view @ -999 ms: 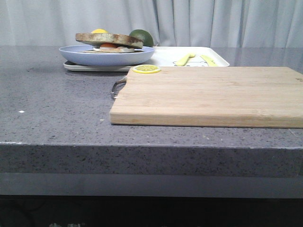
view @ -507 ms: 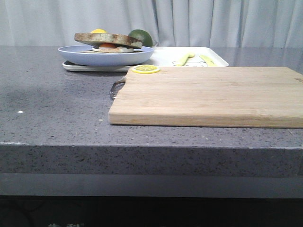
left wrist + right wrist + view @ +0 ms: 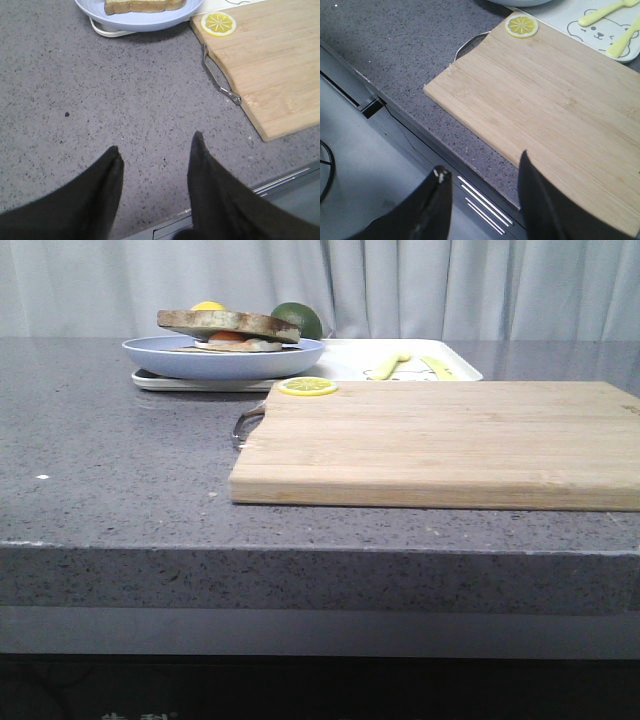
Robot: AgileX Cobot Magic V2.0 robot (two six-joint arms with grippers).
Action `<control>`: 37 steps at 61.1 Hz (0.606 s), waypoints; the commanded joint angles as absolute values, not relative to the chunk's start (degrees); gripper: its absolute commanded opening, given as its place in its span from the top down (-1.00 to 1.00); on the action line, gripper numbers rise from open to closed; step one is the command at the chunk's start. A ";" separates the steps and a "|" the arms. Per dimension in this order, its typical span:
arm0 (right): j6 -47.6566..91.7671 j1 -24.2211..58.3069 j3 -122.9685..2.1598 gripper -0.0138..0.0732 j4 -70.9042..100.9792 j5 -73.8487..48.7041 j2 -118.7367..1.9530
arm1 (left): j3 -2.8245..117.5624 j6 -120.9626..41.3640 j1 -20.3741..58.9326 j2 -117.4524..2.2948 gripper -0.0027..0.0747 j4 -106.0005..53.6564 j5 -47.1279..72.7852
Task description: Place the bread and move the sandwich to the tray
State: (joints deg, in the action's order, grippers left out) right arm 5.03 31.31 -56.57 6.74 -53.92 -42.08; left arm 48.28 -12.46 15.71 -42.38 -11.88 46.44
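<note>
The bread (image 3: 228,322) lies on top of the sandwich's egg (image 3: 232,338) on the round pale blue plate (image 3: 160,355). The plate stands on the left end of the white tray (image 3: 350,358) at the back. In the left wrist view the bread (image 3: 142,5) and plate (image 3: 145,21) show at the far edge. My left gripper (image 3: 156,150) is open and empty over bare counter near the front edge. My right gripper (image 3: 482,164) is open and empty over the counter's front edge, beside the cutting board (image 3: 555,100). Neither gripper shows in the front view.
A wooden cutting board (image 3: 440,440) with a metal handle (image 3: 220,80) fills the middle and right. A lemon slice (image 3: 307,386) lies on its far left corner. Two yellow utensils (image 3: 390,365) lie on the tray. An avocado (image 3: 297,318) sits behind the plate.
A faint shadow on the left of the counter has faded away. The plate, bread, tray and board stay where they were.
</note>
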 commanded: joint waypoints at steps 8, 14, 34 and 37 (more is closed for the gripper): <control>5.30 31.03 -57.98 -0.09 6.51 -50.91 -41.83 | 44.86 -12.52 16.13 -34.00 0.12 -12.42 42.12; 5.30 31.03 -57.98 -0.09 6.51 -51.19 -41.83 | 44.11 -12.52 16.13 -32.10 0.12 -12.42 42.03; 5.30 31.03 -57.98 0.67 6.51 -51.24 -41.83 | 44.01 -12.52 16.13 -31.76 0.98 -12.42 42.03; 5.30 31.03 -57.98 0.78 6.51 -51.24 -41.83 | 44.01 -12.52 16.13 -31.76 0.98 -12.42 42.03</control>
State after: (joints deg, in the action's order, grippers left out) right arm 5.03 31.31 -56.57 6.74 -54.69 -42.08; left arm 42.55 -12.46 15.71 -31.66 -11.88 46.35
